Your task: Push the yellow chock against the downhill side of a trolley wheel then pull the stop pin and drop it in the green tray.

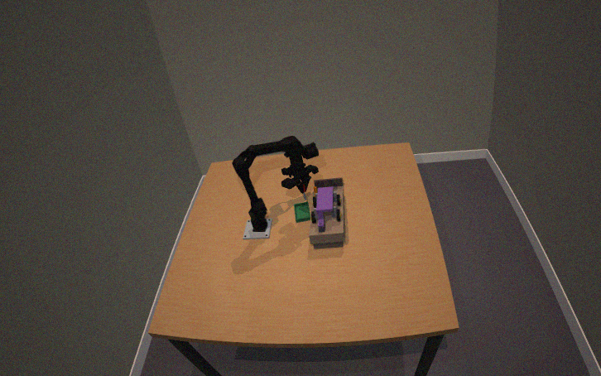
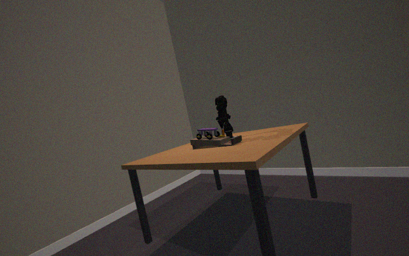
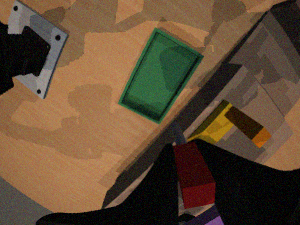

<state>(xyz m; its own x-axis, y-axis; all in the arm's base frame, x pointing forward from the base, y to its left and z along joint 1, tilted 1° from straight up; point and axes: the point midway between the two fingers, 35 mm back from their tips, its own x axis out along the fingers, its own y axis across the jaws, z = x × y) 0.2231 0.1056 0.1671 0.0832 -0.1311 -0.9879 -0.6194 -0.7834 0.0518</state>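
Observation:
My gripper (image 1: 304,190) (image 3: 182,147) is shut on the red-headed stop pin (image 3: 195,171), whose grey shaft points down. It holds the pin in the air beside the ramp (image 1: 333,238) (image 2: 206,143), beyond the green tray (image 1: 301,213) (image 3: 152,74) in the top view. The tray looks empty. The purple trolley (image 1: 324,198) (image 2: 207,129) (image 3: 211,219) stands on the ramp on its wheels. The yellow chock (image 2: 222,136) (image 3: 216,124) (image 1: 314,189) with its orange handle (image 3: 261,137) sits on the ramp by the trolley's far left wheel. Whether it touches the wheel is hard to tell.
The ramp has a raised dark wall (image 1: 329,181) (image 2: 236,140) at its far end in the top view. The robot's base plate (image 1: 247,234) (image 3: 56,63) is bolted left of the tray. The wooden table (image 1: 312,294) (image 2: 225,155) carries everything.

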